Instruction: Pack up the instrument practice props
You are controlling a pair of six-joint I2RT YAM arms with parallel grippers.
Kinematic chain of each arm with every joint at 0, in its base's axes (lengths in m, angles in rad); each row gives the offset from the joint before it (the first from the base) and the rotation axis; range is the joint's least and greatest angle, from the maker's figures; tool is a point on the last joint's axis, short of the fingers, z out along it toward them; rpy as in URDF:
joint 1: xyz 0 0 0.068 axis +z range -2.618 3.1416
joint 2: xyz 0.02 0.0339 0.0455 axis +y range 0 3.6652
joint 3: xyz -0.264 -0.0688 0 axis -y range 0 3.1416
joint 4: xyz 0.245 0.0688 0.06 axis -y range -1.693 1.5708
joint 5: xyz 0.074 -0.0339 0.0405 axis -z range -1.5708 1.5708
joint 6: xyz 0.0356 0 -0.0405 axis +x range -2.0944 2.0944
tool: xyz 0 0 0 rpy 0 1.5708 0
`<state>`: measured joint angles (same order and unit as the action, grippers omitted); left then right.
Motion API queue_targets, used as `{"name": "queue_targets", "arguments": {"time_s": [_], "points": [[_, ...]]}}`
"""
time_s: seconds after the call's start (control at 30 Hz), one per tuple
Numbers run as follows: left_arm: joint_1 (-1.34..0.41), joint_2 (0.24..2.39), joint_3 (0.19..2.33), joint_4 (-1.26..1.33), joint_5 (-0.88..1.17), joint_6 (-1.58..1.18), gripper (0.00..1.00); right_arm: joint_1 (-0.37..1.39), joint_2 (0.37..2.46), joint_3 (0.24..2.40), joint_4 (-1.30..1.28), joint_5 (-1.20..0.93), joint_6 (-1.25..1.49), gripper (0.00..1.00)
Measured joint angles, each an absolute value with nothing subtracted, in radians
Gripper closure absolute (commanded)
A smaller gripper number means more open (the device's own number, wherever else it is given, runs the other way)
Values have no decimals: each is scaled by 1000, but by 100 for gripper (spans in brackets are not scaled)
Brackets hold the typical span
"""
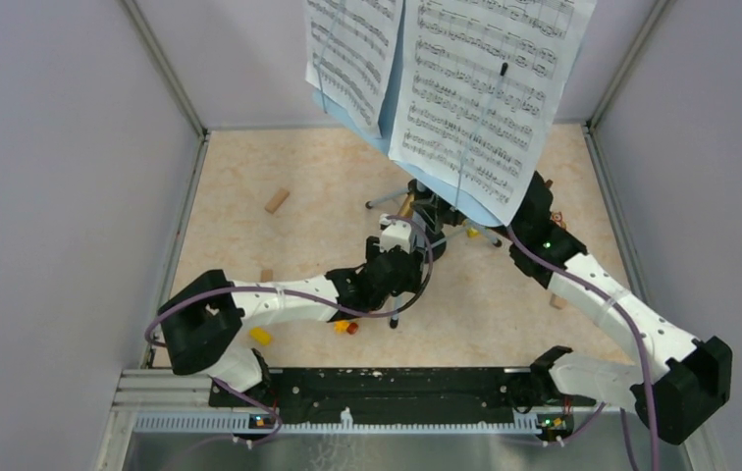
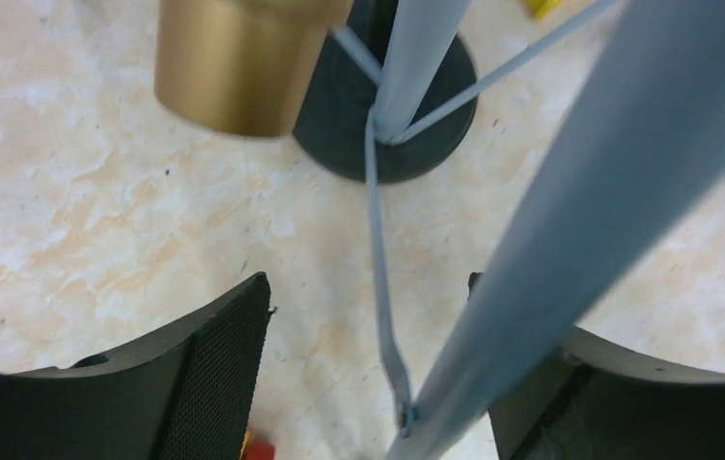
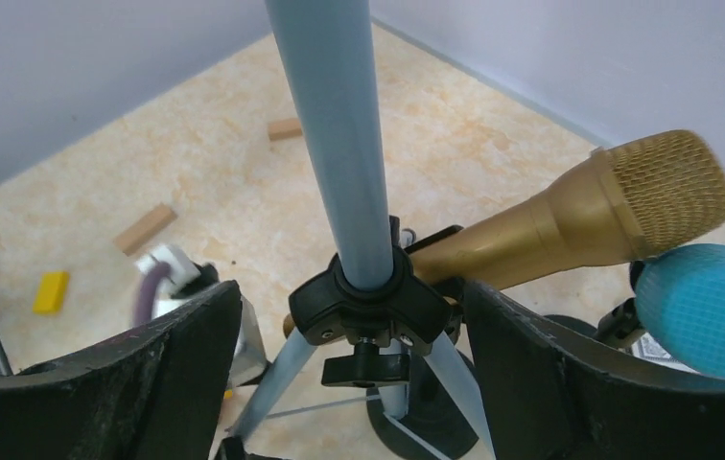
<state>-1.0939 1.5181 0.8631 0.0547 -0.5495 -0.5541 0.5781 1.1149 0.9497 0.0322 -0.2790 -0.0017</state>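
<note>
Grey walls (image 1: 53, 147) are enclosing a beige marbled table (image 1: 249, 255).

Left pincer (image 2: 368, 287): the jaws are standing well apart and are gripping nothing. A pale-blue tripod leg (image 2: 570, 220) of the music rack (image 3: 330, 125) is crossing the gap diagonally, lying close in front of the right-hand finger (image 2: 627, 402); contact there cannot be told. A thin brace (image 2: 378, 268) is running down the middle of the gap. Ahead of the jaws, a black round-based mic holder (image 2: 339, 115) is sitting on the table, and the butt of the gold microphone (image 3: 570, 216) is hanging ahead and to the left.

Right pincer (image 3: 351, 287): the jaws are standing wide open on either side of the rack's upright pole. The black collar (image 3: 368, 307) joining the legs is sitting between the fingers (image 3: 109, 383), with a gap showing on each side; nothing is being clamped. The gold microphone is leaning out to the right of this pincer, and the blue microphone (image 3: 709, 307) is sitting just beside it, lower down. Wooden blocks (image 3: 145, 228) and a yellow block (image 3: 50, 291) are lying on the table beyond and to the left.

White sheet-music pages (image 1: 485, 98) are resting on the rack above both pincers.
</note>
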Motion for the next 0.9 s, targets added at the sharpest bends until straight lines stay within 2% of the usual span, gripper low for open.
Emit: {"name": "queue_targets", "arguments": {"time_s": [0.13,0.4,0.47,0.8,0.9], "points": [[-1094,1525,832,39,-523,-550,14,581,1035,948,33,-226,70,15],[-1093,1554,828,53,-479,-532,37,586,889,847,27,-149,147,15],[-1093,1565,828,62,-469,-535,45,587,839,799,9,-125,157,16],[-1109,1584,828,115,-444,-481,97,587,672,626,-92,-27,142,18],[-1112,1585,828,112,-466,-482,100,587,664,607,-101,-9,124,19]]}}
